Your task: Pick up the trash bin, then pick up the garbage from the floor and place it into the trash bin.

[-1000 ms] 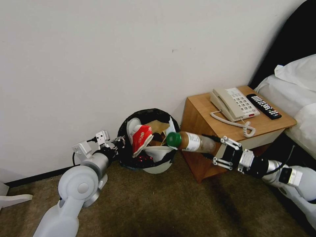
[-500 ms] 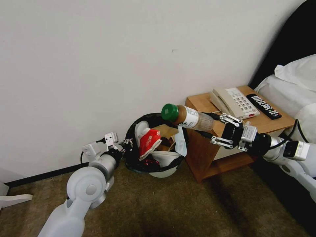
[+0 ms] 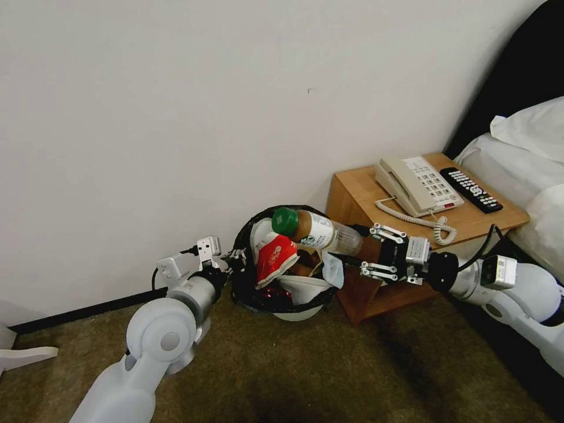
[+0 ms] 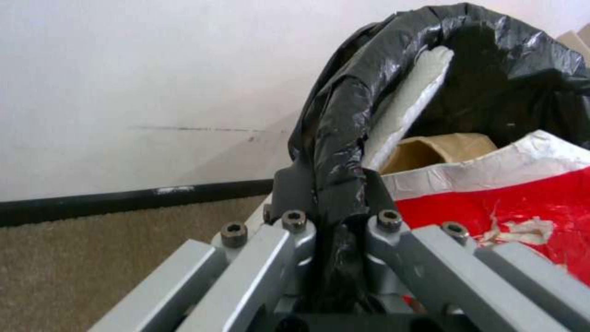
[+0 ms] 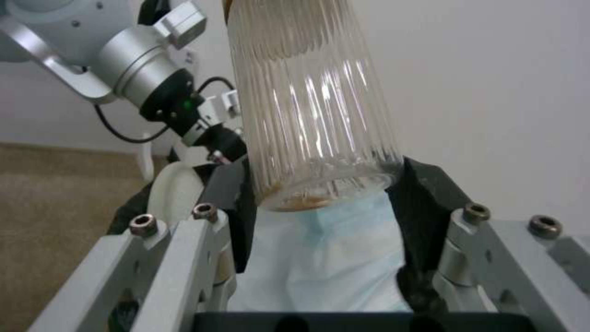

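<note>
The trash bin (image 3: pixel 249 291), white with a black bag over its rim (image 4: pixel 344 106), is tilted with its mouth toward me, close to the wall. My left gripper (image 3: pixel 238 257) (image 4: pixel 332 198) is shut on the near-left rim. Inside lie a red paper cup (image 3: pixel 275 258) (image 4: pixel 522 203), a white slipper (image 3: pixel 294 288) and a brown paper bag (image 4: pixel 442 147). A pale-blue face mask (image 3: pixel 333 269) (image 5: pixel 320 258) hangs at the right rim. My right gripper (image 3: pixel 369 251) is shut on the base of a clear bottle (image 3: pixel 317 232) (image 5: pixel 313 115), whose green cap reaches over the bin's mouth.
A wooden nightstand (image 3: pixel 352 200) stands right beside the bin, carrying a phone (image 3: pixel 417 183) and a remote (image 3: pixel 470 189). A bed (image 3: pixel 517 153) is at the far right. Beige-brown carpet (image 3: pixel 294 364) lies open in front. A white object (image 3: pixel 23 355) sits at the left edge.
My right gripper lifted the bottle, then carried it left and down so its cap end is over the bin. My left arm shifted the bin slightly right.
</note>
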